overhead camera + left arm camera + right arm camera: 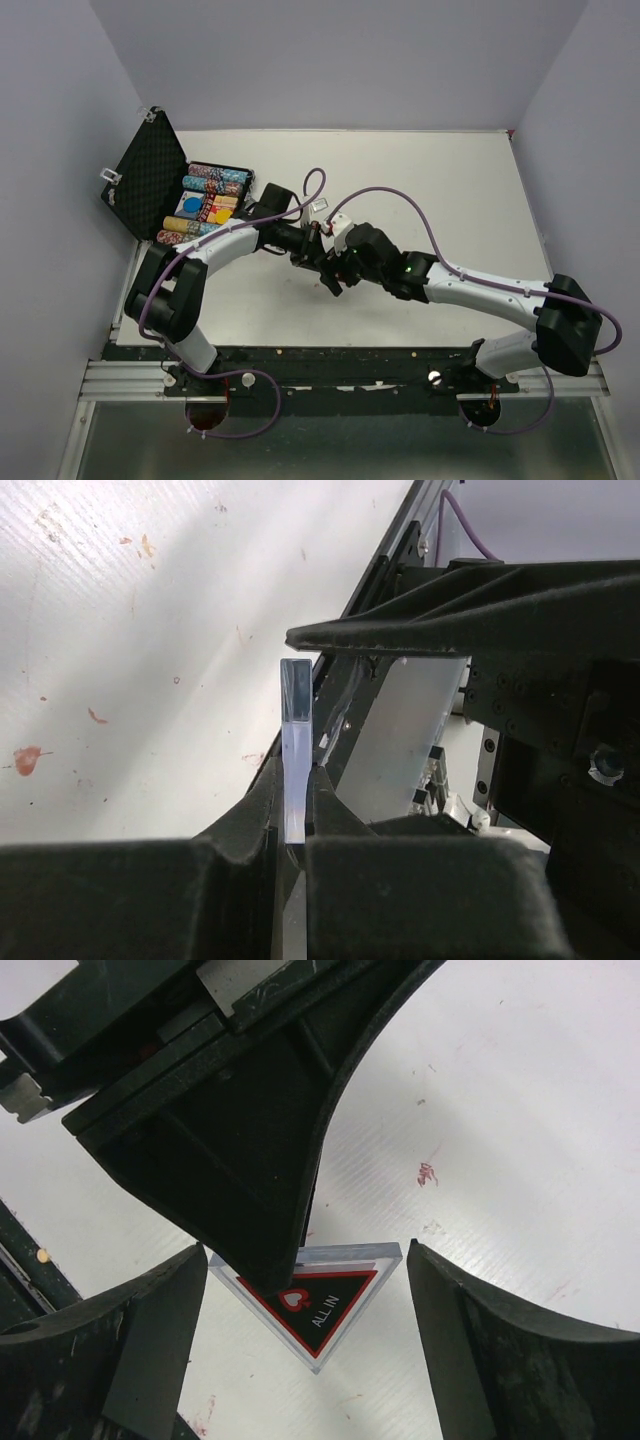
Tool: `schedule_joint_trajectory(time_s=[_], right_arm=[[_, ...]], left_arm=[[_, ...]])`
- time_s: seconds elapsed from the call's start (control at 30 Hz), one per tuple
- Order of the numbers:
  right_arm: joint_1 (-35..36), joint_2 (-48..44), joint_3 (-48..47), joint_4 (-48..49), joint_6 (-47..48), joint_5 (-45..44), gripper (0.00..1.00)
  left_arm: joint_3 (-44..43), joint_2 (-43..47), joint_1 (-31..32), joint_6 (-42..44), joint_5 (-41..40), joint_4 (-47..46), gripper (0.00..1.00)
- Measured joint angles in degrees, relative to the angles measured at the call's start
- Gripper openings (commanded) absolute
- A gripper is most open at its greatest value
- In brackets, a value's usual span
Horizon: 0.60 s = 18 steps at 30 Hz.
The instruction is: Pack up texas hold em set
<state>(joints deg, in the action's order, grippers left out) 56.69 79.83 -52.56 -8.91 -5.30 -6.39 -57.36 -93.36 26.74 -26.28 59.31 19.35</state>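
ALL IN token (335,1310) is pinched edge-on in the left claw (293,825), closed tight, seemingly clear of the counter (430,190). Prob. a handover: right claw (305,1260) gapes wide, a finger either side, not touching. The case (148,185) sits open, upper left of top view, w/ chips (205,205) inside.

The table (440,190) is viewed from above and behind the arm bases, at a distance, looking down. The left wrist view is set close behind the left gripper (295,805), looking out along its fingers — the triangular token (295,730) pinched there is seen edge-on. The right wrist view is aimed down between the spread fingers of the right gripper (305,1260) — the same token is shared, face-on, at close range.
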Motion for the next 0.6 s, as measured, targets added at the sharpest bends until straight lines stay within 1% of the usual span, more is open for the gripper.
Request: schedule_joint_trajectory(time_s=[0.1, 0.17, 0.3, 0.5, 0.6], right_arm=[[0.00, -0.04, 0.00, 0.46, -0.90, -0.66, 1.00], [-0.02, -0.31, 0.15, 0.96, -1.27, -1.27, 1.00], [0.00, -1.53, 0.59, 1.84, -1.86, -2.14, 1.00], [0.00, -4.44, 2.75, 3.82, -2.40, -3.96, 1.00], [0.00, -6.05, 4.50, 4.76, -2.67, -5.25, 1.00]], left_arm=[[-0.02, 0.15, -0.46, 0.02, -0.63, 0.02, 0.00], [-0.02, 0.59, -1.18, 0.02, -1.22, 0.02, 0.00], [-0.02, 2.38, -5.33, 0.04, -2.75, -0.11, 0.00], [-0.02, 5.14, -16.87, 0.11, -5.92, -0.44, 0.00], [-0.02, 7.54, -24.83, 0.70, -9.64, -0.42, 0.00]])
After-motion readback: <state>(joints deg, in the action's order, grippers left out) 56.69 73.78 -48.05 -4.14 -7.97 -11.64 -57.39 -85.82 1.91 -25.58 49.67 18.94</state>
